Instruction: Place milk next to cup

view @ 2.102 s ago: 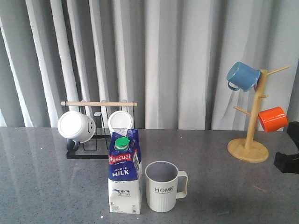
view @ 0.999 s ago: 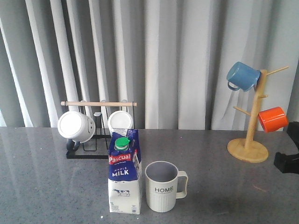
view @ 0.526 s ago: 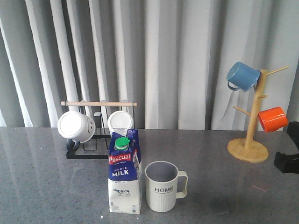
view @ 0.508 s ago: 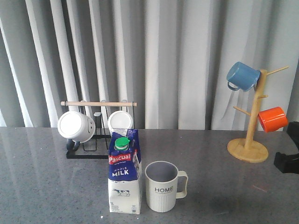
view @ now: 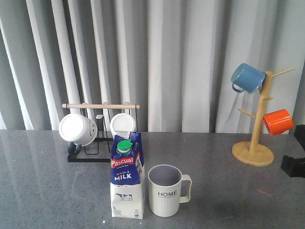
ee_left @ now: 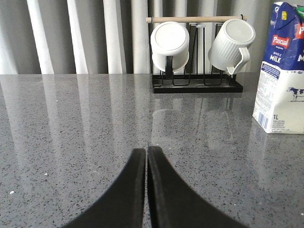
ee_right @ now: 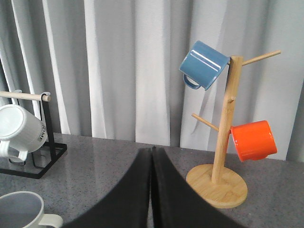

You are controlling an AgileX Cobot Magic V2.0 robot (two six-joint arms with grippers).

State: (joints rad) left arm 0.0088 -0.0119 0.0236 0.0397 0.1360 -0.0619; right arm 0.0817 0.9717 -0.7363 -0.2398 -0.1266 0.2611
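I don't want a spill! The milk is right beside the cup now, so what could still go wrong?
The milk carton stands tall and very close to the HOME cup, so a bump to either could tip the carton. The left gripper is shut and drawn back clear of the carton, but a careless sideways swing might knock it.

My two sets of fingers (ee_left: 146, 190) are smooth matt black plastic. The table (view: 47, 191) is polished grey speckled stone, glossy enough to mirror the curtain (view: 190, 57), which is soft matt cloth. The milk (view: 127, 176) is printed, slightly shiny carton paper with a plastic cap. The cup (view: 165, 191) is ribbed glazed ceramic. At right, the mug tree (view: 257, 129) is pale bare wood.
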